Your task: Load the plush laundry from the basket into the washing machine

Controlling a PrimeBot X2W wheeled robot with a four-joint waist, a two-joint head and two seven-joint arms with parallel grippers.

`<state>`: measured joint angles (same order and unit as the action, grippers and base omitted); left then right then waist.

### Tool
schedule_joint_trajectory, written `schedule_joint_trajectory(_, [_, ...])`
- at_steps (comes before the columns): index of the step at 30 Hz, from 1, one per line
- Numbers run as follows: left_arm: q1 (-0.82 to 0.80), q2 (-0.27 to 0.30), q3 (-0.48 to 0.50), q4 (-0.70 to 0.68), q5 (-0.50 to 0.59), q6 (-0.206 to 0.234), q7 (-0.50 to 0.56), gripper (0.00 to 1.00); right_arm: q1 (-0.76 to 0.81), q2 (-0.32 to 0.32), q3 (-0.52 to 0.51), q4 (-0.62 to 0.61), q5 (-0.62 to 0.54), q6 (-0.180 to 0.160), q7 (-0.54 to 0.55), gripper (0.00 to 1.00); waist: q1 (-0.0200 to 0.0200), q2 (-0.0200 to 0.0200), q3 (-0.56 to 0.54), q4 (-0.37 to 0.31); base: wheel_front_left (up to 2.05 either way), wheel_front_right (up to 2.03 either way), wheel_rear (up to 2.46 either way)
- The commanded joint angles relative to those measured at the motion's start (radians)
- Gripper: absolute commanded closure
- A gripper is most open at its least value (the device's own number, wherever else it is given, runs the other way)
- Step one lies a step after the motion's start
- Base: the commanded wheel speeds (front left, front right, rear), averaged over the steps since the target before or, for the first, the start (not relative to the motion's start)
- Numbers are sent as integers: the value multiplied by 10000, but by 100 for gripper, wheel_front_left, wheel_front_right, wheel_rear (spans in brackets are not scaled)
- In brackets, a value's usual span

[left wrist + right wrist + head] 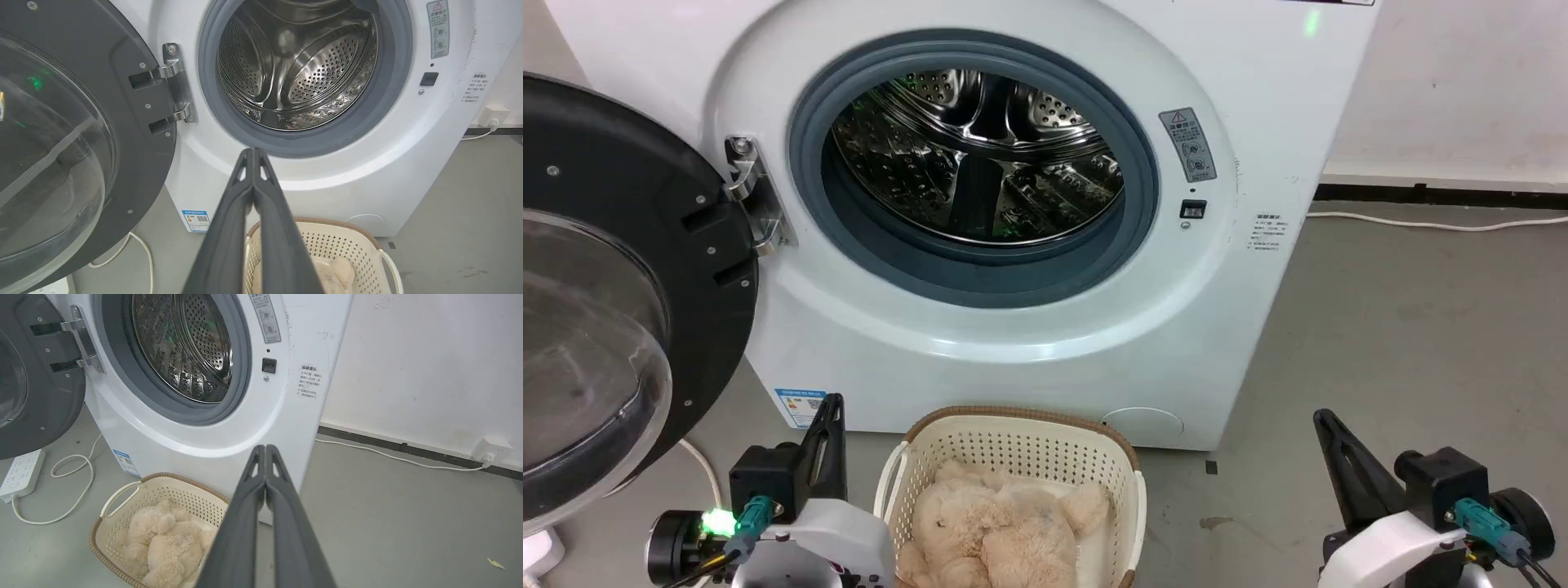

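The cream-beige plush teddy bear (1001,531) (163,543) lies in the perforated cream basket (1021,437) (122,494) on the floor, right in front of the white washing machine (1013,343). Its round black-framed glass door (596,327) is swung wide to the left, and the steel drum (980,155) (298,61) has nothing in it. Left of the basket my left gripper (832,404) (253,152) is shut, holding nothing. My right gripper (1325,420) (265,448) is shut too, out to the basket's right. In the left wrist view the fingers hide most of the bear (335,273).
A white power strip (20,473) and its looping cable (69,486) lie on the grey floor under the open door. Another white cable (400,457) runs along the wall base at the right to a socket (492,451). Bare floor (1421,343) spreads right of the machine.
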<state>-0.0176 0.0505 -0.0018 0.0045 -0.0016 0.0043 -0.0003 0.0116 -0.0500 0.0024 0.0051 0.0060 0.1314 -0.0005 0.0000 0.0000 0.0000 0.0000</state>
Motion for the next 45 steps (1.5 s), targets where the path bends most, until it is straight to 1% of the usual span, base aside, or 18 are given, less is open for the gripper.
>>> schedule_joint_trajectory(1, [176,-3,18,-45,16,-43,3,100,-116,-2,-24,-51,-60,-7,5,100,0,0,0,0,0,0,0])
schedule_joint_trajectory(45, [176,-3,18,-45,16,-43,3,100,-116,-2,-24,-51,-60,-7,5,100,0,0,0,0,0,0,0])
